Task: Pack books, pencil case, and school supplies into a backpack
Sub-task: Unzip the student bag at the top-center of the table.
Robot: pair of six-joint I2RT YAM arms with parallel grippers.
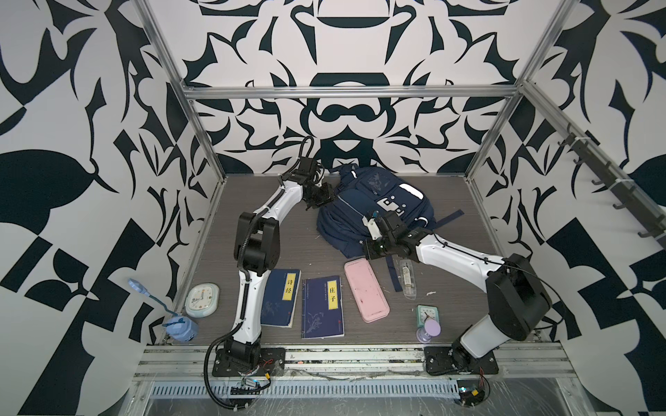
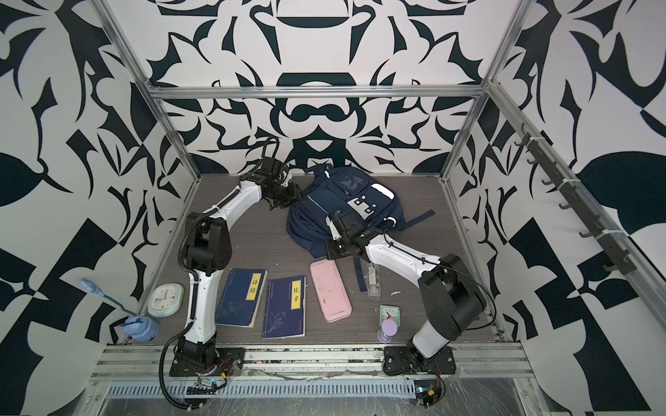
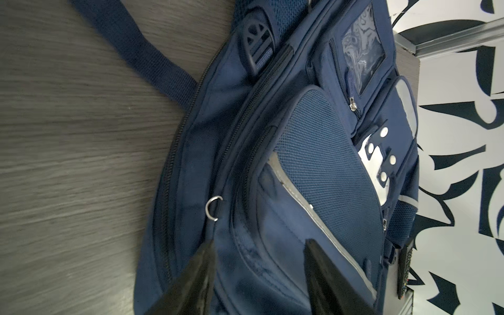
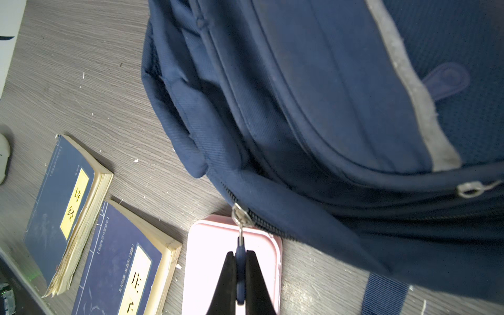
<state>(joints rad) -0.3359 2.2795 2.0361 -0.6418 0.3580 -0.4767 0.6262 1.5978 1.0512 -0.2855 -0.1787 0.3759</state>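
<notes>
The navy backpack (image 1: 382,201) (image 2: 346,205) lies at the back of the table. My left gripper (image 3: 259,242) is open at its far-left side, jaws spread over the fabric (image 3: 300,163) with nothing between them. At the backpack's near edge (image 4: 327,95), my right gripper (image 4: 240,253) is shut on the blue zipper pull (image 4: 240,261) of a zipper, just above the pink pencil case (image 4: 207,259) (image 1: 365,290). Two navy books (image 1: 280,297) (image 1: 322,307) lie side by side near the front. The clear school supplies packet (image 1: 407,279) lies to the right of the case, partly under my right arm.
An oval clock (image 1: 201,300) and a blue lamp-like gadget (image 1: 180,326) sit at the front left. A small green clock (image 1: 427,314) and a purple hourglass (image 1: 429,329) stand at the front right. A backpack strap (image 1: 393,277) trails between case and packet.
</notes>
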